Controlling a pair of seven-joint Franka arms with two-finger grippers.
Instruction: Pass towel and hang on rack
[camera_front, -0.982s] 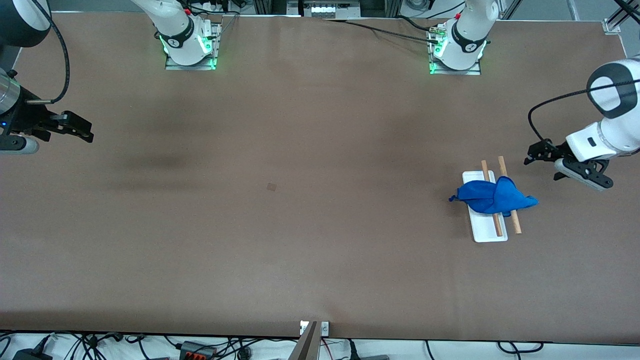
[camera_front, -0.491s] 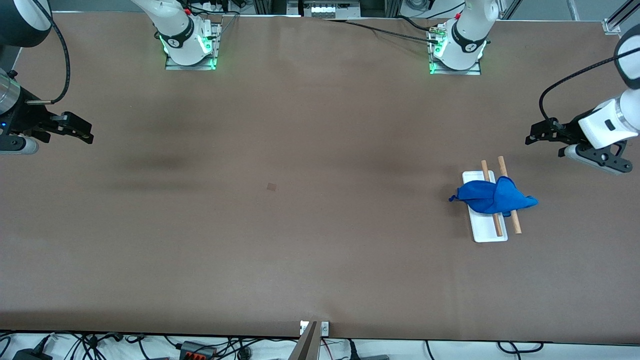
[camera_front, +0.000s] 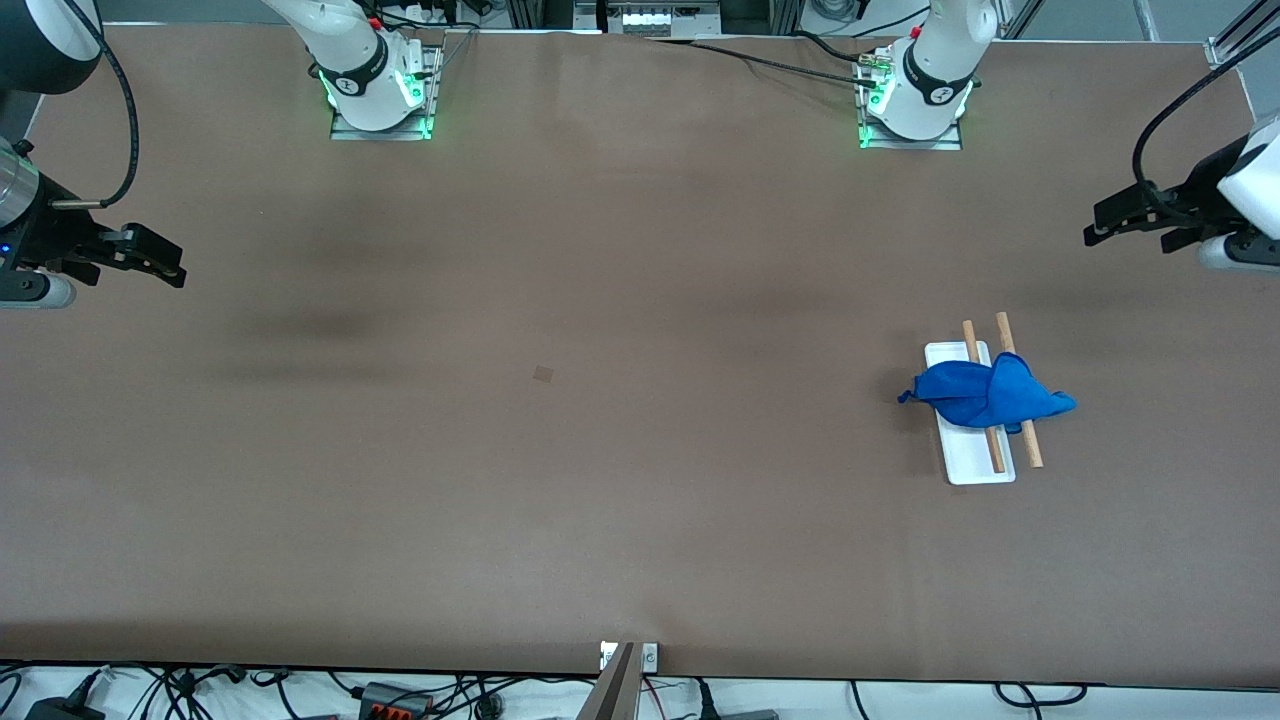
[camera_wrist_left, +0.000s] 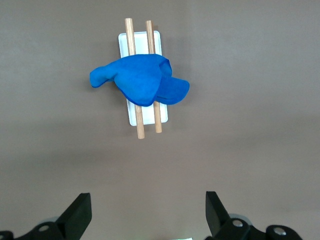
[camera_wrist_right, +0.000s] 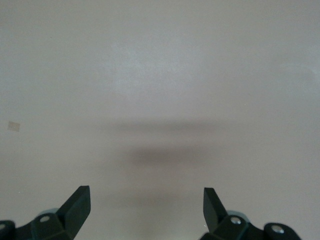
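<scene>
Already hung: towel draped over both bars of the rack, toward the left arm's end. Left gripper released, empty, over bare table near it. Right gripper released, waiting at its own end. Judgement: only parking remains.

Towel draped across both bars of rack; rack on counter, toward left arm's end.

Towel: soft blue cloth, matt, bunched. Rack: smooth white base, pale wooden bars. Table: matt brown, even surface. Gripper fingers: black matt plastic.
</scene>
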